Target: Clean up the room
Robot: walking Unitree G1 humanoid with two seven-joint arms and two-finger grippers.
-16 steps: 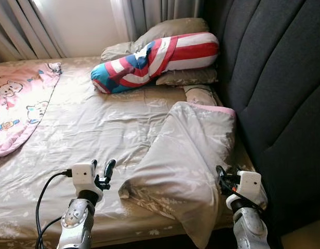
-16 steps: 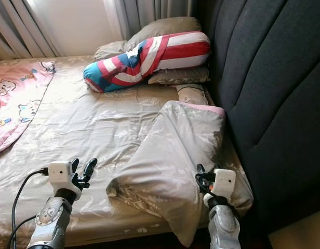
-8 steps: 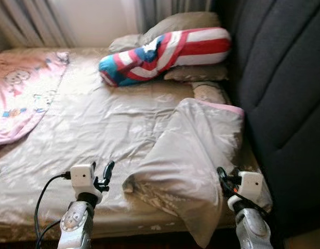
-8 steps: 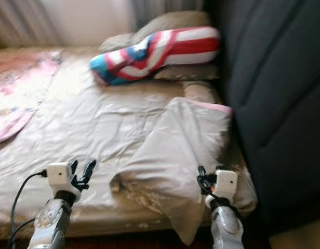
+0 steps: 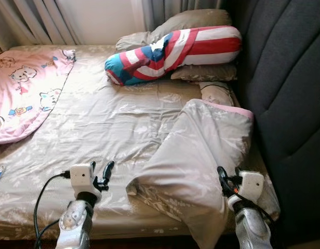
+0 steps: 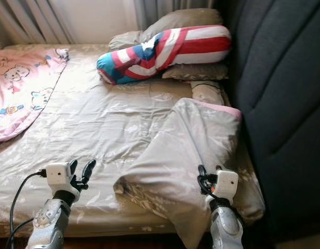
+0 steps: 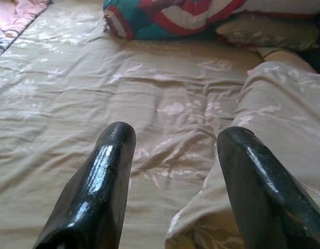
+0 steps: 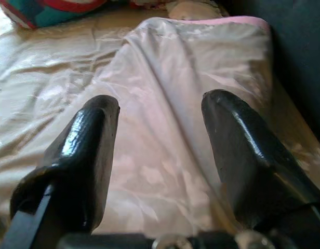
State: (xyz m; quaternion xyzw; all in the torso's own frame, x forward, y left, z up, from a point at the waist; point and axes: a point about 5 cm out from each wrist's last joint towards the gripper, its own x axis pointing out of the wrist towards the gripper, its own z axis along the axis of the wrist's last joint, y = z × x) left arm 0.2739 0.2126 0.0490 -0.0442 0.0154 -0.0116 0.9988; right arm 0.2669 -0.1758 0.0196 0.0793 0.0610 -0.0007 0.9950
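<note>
We're looking down at the bed, and the whole view has slid compared with a second ago: more of the pink blanket shows on the left now, and the bolster and duvet sit further right in frame. That's our head turning, not the bedding moving. The half-second-old frames were blurry; now it's sharp again.

The duvet lies in the same rumpled heap on the right side of the bed, up against the dark headboard, its pink edge folded over at the top and one corner drooping off the near edge. The striped bolster rests on the pillows at the far end, under the curtains.

Our left gripper hovers over the sheet just beside the duvet's near corner, fingers spread, nothing between them. Our right gripper hovers over the duvet's right part, fingers also spread and empty. Both arms look about where they were a second ago.
</note>
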